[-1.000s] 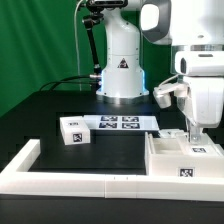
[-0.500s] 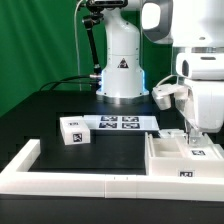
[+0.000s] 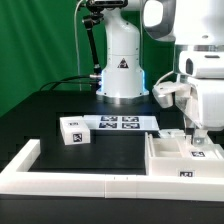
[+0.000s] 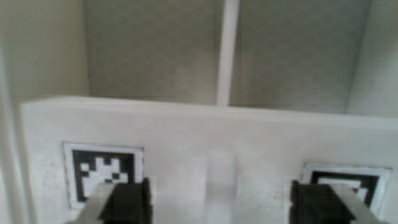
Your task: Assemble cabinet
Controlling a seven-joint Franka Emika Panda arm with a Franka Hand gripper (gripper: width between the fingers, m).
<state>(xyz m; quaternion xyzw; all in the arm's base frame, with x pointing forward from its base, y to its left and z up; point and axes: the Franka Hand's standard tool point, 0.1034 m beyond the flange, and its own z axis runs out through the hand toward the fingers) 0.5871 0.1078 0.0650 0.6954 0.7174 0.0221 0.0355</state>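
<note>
Currently the gripper (image 3: 197, 141) hangs low over the cabinet (image 3: 166, 160), which sits on the black table (image 3: 50, 105) at the exterior view's lower right, next to the end of the low white wall (image 3: 80, 183); can't tell if the two touch. The cabinet is a white box w/ a flat, partly open lid on top and a b/w tag on its front face. In the wrist view both fingers (image 4: 121, 205) are spread well apart w/ a thin white ridge between them, just above a white panel carrying two tags (image 4: 102, 166), one near each finger. Whether the tips touch the panel isn't clear, as the pic is blurry. On the exterior view's left, well apart from the cabinet, a small tagged block (image 3: 72, 130) lies just beside the marker board (image 3: 120, 123). The arm's base (image 3: 122, 72) stands behind them, in front of a green backdrop (image 3: 30, 40).
</note>
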